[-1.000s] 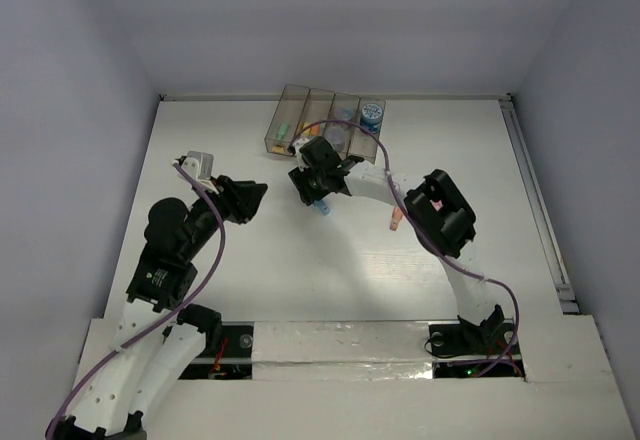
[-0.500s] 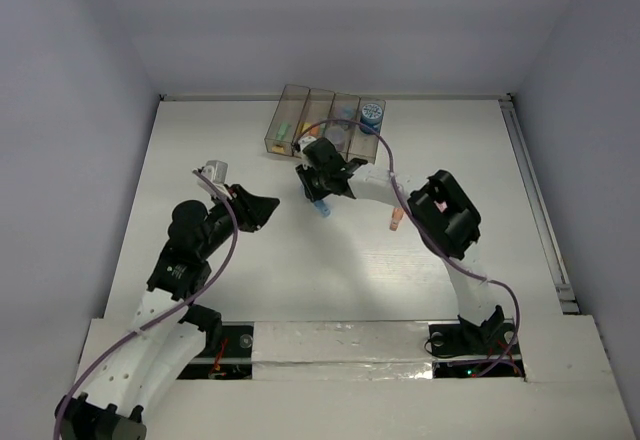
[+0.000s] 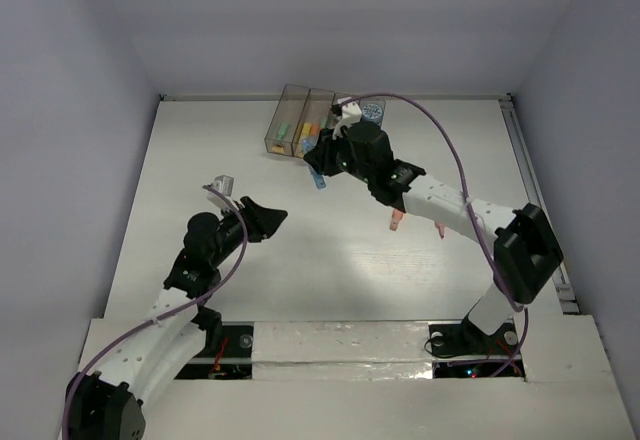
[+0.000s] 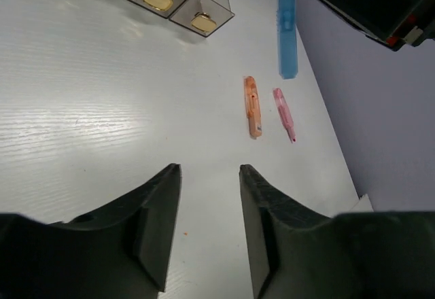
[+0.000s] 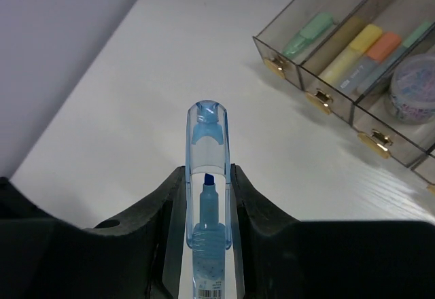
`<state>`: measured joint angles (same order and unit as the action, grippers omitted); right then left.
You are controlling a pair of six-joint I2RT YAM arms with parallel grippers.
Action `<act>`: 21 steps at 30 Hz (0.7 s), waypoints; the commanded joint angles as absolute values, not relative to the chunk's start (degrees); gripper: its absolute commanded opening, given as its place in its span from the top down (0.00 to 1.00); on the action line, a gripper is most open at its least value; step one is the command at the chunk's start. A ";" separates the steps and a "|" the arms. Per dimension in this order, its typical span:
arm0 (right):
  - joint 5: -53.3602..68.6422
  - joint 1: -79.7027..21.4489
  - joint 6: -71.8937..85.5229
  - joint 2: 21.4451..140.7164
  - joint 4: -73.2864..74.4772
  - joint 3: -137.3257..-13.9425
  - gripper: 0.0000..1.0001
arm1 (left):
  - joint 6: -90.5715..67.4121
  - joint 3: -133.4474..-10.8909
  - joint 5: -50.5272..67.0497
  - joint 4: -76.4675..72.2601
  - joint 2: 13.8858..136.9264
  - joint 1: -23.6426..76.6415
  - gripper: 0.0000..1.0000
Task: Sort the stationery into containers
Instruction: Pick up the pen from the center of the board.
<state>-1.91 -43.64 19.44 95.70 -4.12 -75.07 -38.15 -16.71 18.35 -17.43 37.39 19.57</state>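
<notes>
While the right gripper [image 5: 207,177] pinches it btw both fingers, the blue marker [image 5: 207,136], pale w/ a clear cap over a dark tip, runs 6-to-12 in the wrist view, cap at 12, bins [image 5: 266,51] at 2 o'clock; left gripper [image 4: 209,177] fingers spread, nothing btw them

A white table [image 3: 300,290] with a faint wood grain fills the middle of the top view, and a soft patch of reflected light lies on it just right of centre. Plain lavender-grey walls close it in: the back wall [image 3: 330,20] across the top, the left wall [image 3: 60,160] and the right wall [image 3: 590,160] slanting down the sides. A thin metal rail [image 3: 540,200] runs along the table's right edge. At the bottom a white board [image 3: 340,372] crosses the frame, with a shiny taped strip along it.
</notes>
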 commanded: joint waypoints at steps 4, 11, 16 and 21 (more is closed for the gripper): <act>2.90 -44.12 28.91 91.67 -15.90 -68.21 0.96 | -39.12 -15.29 17.41 -32.42 39.81 24.42 0.57; 4.48 -44.12 34.71 91.58 -21.96 -64.60 0.96 | -36.39 -17.31 9.24 -37.35 46.57 31.64 0.54; 4.57 -44.12 35.51 91.76 -23.12 -63.72 0.96 | -36.21 -18.37 8.61 -40.86 52.02 33.74 0.54; 5.19 -44.12 36.12 92.72 -23.91 -63.46 0.96 | -36.04 -19.51 8.35 -43.24 54.49 34.28 0.54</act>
